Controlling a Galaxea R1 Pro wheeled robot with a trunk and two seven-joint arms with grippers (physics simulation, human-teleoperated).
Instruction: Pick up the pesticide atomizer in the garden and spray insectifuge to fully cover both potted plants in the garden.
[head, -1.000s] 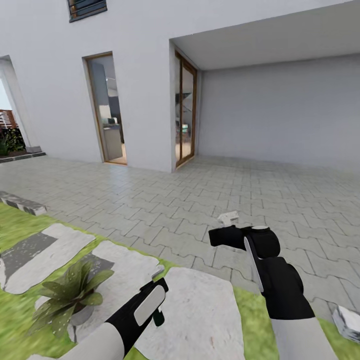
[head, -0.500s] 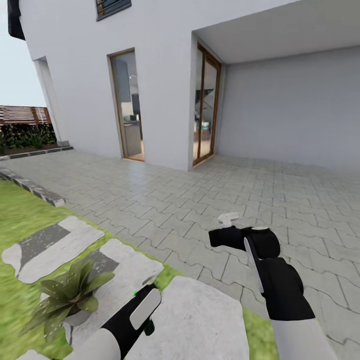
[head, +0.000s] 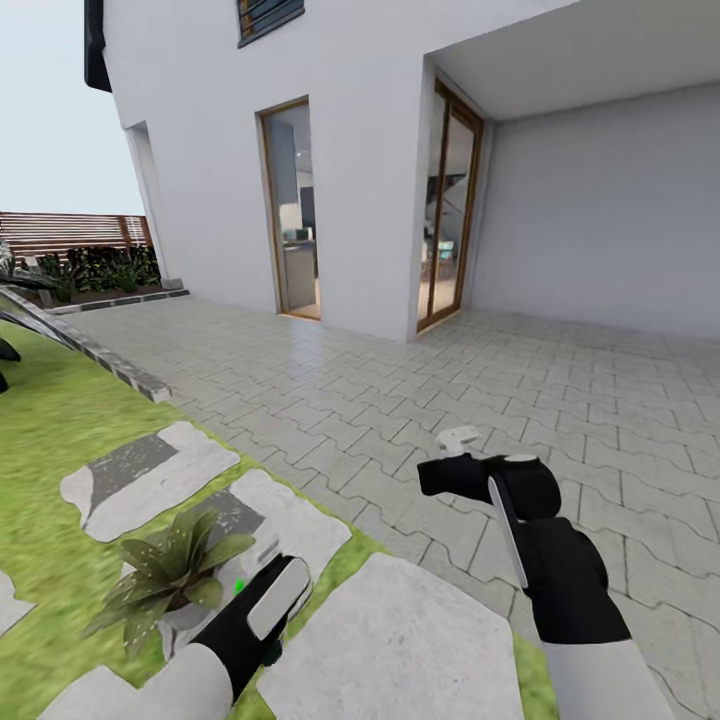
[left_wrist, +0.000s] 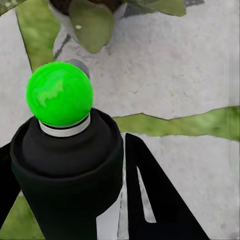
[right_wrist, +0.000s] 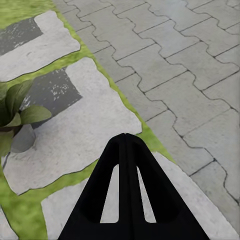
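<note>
Camera has swung left; potted plant (head: 170, 580) now beside left gripper (head: 262, 560), apparently clamped on atomizer (left_wrist: 62, 160); right gripper (right_wrist: 126, 142) closed, empty.

The left gripper (left_wrist: 107, 200) is clamped on a dark bottle — the pesticide atomizer (left_wrist: 65, 170) — whose top carries a bright green ball above a white ring. Beyond it lie pale stepping stones (left_wrist: 165, 65) split by strips of grass (left_wrist: 200, 125), with broad green leaves of a potted plant (left_wrist: 90, 22) at the frame's edge.
</note>
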